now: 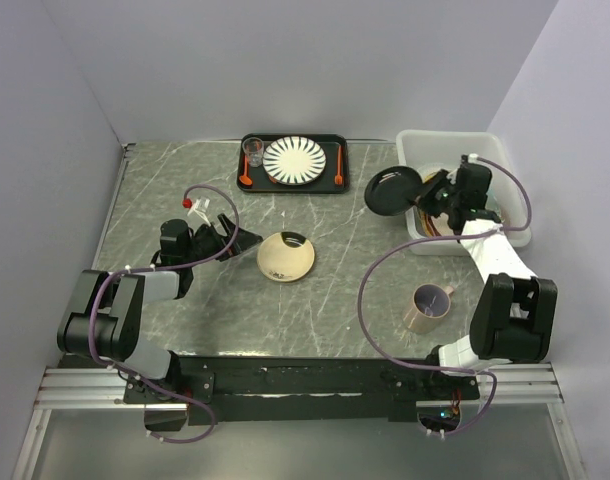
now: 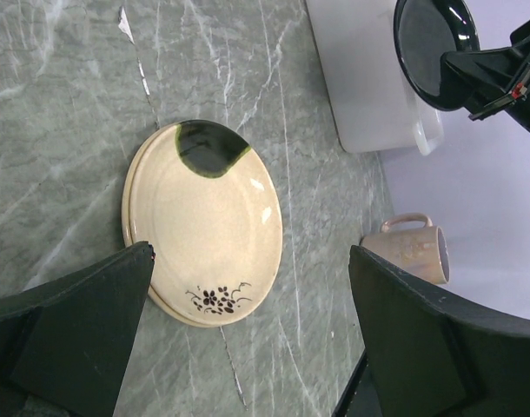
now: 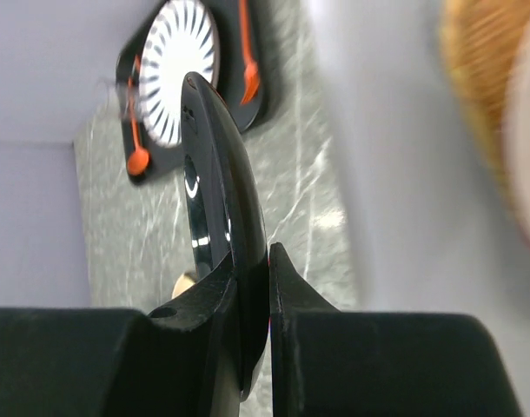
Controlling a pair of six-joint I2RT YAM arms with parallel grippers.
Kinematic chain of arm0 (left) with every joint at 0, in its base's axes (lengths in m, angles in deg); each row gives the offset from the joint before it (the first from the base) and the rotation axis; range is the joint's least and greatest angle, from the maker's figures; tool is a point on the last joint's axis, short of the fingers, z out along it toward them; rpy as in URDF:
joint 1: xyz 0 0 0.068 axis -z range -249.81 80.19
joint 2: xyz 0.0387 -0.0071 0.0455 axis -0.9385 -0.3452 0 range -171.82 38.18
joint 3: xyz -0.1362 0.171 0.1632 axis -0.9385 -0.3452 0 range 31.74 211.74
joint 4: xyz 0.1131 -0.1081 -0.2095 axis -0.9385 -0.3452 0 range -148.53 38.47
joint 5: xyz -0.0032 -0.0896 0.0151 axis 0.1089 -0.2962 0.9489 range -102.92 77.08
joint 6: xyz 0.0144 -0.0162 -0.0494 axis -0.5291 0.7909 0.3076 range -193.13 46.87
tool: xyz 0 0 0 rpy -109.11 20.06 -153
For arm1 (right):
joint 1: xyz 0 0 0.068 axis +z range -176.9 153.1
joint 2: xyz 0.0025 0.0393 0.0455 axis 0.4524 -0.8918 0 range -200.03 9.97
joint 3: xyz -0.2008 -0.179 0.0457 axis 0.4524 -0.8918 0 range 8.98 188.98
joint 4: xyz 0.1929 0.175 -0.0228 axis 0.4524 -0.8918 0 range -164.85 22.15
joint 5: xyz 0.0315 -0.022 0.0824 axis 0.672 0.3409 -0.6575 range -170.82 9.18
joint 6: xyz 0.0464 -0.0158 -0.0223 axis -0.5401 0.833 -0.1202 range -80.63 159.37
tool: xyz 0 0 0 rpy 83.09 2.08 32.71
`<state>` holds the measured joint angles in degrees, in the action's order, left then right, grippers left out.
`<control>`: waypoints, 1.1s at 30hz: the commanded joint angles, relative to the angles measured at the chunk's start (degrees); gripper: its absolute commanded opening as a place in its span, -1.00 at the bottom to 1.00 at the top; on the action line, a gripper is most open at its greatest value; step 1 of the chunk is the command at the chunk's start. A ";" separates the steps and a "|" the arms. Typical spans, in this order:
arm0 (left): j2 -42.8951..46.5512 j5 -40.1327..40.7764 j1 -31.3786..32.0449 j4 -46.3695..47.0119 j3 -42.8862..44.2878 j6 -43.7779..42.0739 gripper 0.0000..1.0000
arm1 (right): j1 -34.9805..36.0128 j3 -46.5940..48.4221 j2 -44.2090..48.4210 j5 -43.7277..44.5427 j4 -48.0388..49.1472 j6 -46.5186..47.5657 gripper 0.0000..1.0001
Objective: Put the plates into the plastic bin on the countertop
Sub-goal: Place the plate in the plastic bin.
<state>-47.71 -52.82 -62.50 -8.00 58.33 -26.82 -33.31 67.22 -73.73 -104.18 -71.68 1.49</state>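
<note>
Top cam: high above & behind the arm bases (image 1: 155, 365), looking down on the whole countertop (image 1: 165, 200), far off. L wrist cam: low, close, facing across mid-surface toward the right edge, cream plate (image 2: 204, 226) filling centre. R wrist cam: v. close on black plate (image 3: 215, 191) edge-on, facing the back edge's striped plate (image 3: 174, 69). All 3 share the black plate.

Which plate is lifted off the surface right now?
The small black plate, pinched by its rim in the right claw beside the bin. The cream plate lies flat on the countertop; the striped one sits on the black tray.
</note>
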 commanded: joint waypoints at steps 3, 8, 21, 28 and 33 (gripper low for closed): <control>-0.16 -1.85 0.25 3.67 0.57 0.19 0.99 | -5.88 0.74 2.49 -1.96 3.13 -2.28 -1.00; -1.21 -2.46 0.25 4.19 0.92 0.54 0.99 | -9.93 -0.49 2.75 -2.14 3.66 -3.42 -1.00; -3.14 -2.90 0.25 5.86 1.01 1.16 0.99 | -19.95 -1.99 3.81 -2.57 4.19 -3.24 -1.00; -3.67 -2.90 0.25 6.04 1.10 1.24 0.99 | -22.06 -2.60 3.37 -0.82 4.88 -3.95 -1.00; -4.29 -3.34 0.25 6.31 1.27 1.33 0.99 | -23.29 -3.83 2.49 -0.11 6.47 -5.00 -1.00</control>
<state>-51.66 -54.41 -62.47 -4.96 58.33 -25.40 -55.32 63.72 -72.97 -105.12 -69.41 -2.34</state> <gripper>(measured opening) 0.994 0.165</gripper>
